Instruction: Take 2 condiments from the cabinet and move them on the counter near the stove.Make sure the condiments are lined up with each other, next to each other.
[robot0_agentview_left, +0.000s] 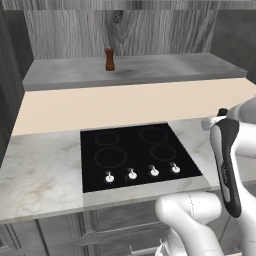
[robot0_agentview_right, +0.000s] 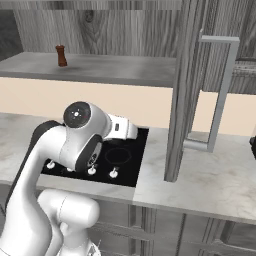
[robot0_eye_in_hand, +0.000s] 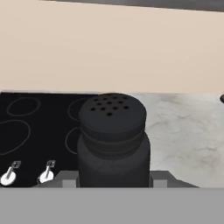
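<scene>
The counter (robot0_agentview_left: 35, 175) at the lower left of the left base view is bare. The stove (robot0_agentview_left: 135, 155) in the middle lies flat, with small knobs (robot0_agentview_left: 132, 174) along its front. On the right of the right base view, an open cabinet door (robot0_agentview_right: 187, 85) stands over the counter. One brown shaker (robot0_agentview_left: 109, 59) stands on the cabinet shelf (robot0_agentview_left: 165, 67).

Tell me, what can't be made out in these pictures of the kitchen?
- Black shaker bottle, hand view: its base is hidden by the gripper, which holds it above the marbled stone counter.
- Gripper, right base view: hidden behind the arm's own wrist.
- Reddish-brown wooden pepper mill, left base view: too small for detail.
</scene>
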